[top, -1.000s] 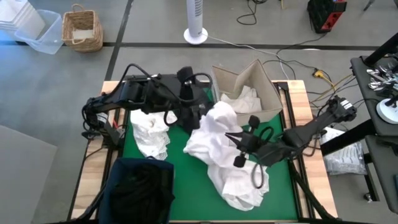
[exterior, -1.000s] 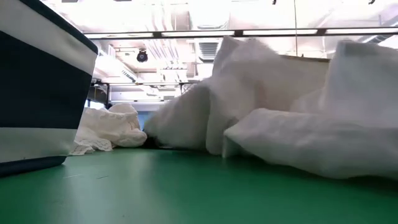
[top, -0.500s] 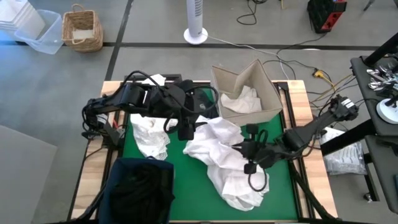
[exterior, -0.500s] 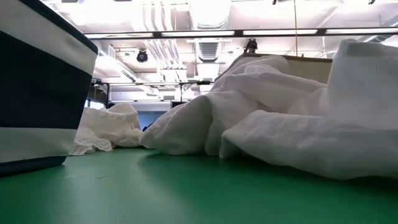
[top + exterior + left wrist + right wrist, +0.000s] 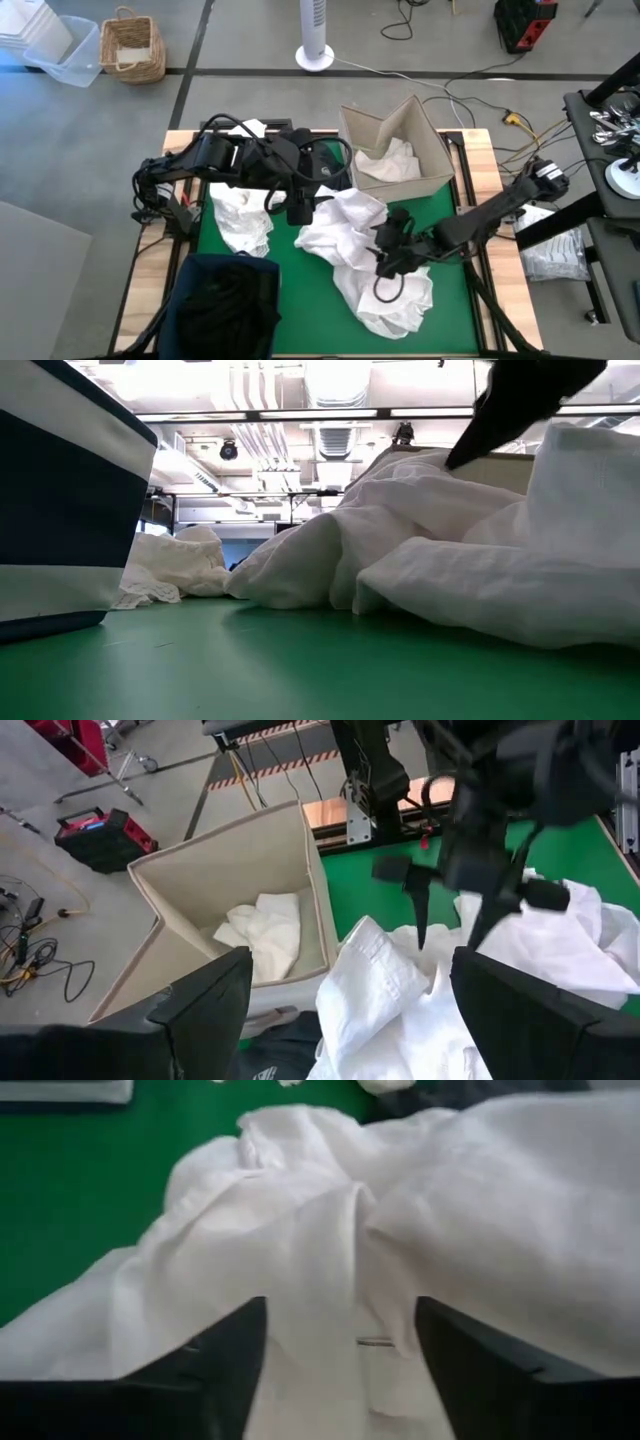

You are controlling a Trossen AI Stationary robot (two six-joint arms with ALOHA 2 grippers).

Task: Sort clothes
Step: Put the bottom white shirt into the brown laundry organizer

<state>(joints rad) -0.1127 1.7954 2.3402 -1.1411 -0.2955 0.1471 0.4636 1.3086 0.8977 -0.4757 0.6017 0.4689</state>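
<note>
Clothes, mostly a heap of white garments (image 5: 355, 240), lay mid-mat toward the right edge. The right gripper (image 5: 384, 262) hovered over it with fingers spread wide and empty. It could pinch several layers together; the left gripper (image 5: 298, 208), also wide open, waited near the cardboard box (image 5: 436, 150).

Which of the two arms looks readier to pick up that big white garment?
Right. The right gripper hangs open directly over the white garment; the left gripper, also open, sits at its edge.
</note>
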